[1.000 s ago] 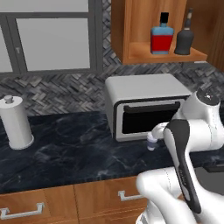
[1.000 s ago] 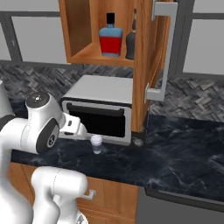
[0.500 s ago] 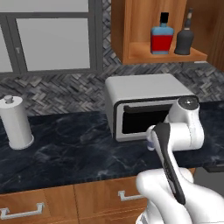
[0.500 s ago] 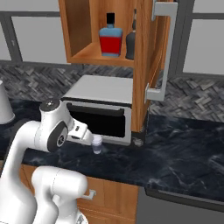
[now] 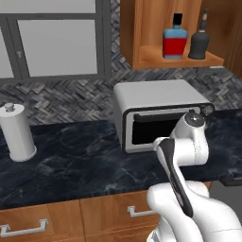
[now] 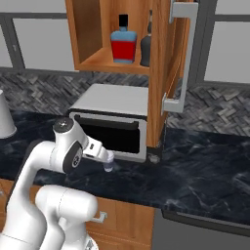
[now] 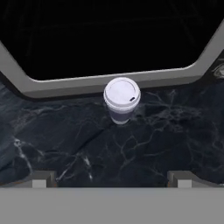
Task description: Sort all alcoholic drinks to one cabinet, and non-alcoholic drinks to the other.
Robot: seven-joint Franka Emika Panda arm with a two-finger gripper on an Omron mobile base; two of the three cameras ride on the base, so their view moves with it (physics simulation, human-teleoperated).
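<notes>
A dark marbled counter (image 5: 71,165) is running over wooden drawer units (image 5: 56,220) with silver handles. A grey herringbone backsplash (image 5: 61,99) is rising behind it, with grey-framed windows (image 5: 56,42) above. A white toaster oven (image 5: 156,111) and paper towel roll (image 5: 16,132) are standing there.
</notes>
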